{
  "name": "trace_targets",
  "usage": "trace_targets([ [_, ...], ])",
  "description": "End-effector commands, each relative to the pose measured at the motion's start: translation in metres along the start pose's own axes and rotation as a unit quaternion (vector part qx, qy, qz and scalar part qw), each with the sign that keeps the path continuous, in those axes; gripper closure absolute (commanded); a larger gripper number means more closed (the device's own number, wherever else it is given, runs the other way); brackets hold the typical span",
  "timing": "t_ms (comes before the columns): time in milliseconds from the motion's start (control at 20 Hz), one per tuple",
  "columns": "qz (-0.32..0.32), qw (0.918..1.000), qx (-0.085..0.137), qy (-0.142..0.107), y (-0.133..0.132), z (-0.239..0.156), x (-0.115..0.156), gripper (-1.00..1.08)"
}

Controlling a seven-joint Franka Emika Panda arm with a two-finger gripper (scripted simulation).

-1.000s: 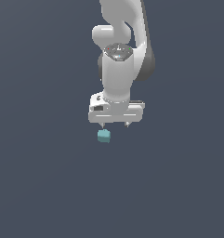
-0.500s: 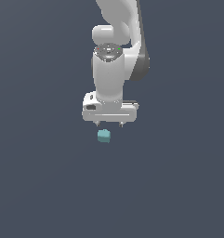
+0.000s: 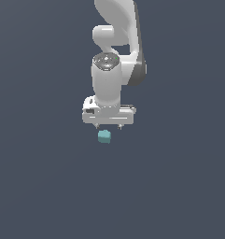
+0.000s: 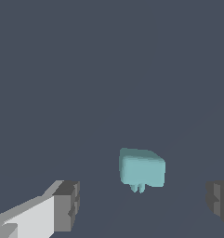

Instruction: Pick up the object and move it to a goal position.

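The object, a small teal cube (image 3: 104, 136), lies on the dark grey floor just below the white gripper (image 3: 108, 127). In the wrist view the cube (image 4: 141, 168) sits beyond the fingertips, between the two grey pads (image 4: 68, 204), nearer the middle of the gap. The gripper (image 4: 143, 204) is open and empty, its jaws spread much wider than the cube. It hovers over the cube without touching it. The fingers point down, and the arm's body hides most of them in the exterior view.
The floor (image 3: 39, 186) is a plain dark grey surface all around. The white arm (image 3: 115, 42) rises behind the gripper towards the top of the exterior view. No other object and no goal marker is in view.
The gripper has shifted a little towards the exterior view's left and now stands more squarely over the cube. The cube has not moved.
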State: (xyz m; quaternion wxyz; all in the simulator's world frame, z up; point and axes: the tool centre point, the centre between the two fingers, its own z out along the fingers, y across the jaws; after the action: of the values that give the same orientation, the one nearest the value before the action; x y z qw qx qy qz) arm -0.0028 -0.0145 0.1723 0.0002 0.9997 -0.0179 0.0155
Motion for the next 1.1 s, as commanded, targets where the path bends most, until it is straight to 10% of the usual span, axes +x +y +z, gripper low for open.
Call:
trace_targets([
  [0,0.008,1.0000,0.000,-0.003,0.005,0.015,-0.006,-0.92],
  [1050,0.044,0.9989,-0.001,-0.016,0.026,0.087,-0.041,-0.92],
])
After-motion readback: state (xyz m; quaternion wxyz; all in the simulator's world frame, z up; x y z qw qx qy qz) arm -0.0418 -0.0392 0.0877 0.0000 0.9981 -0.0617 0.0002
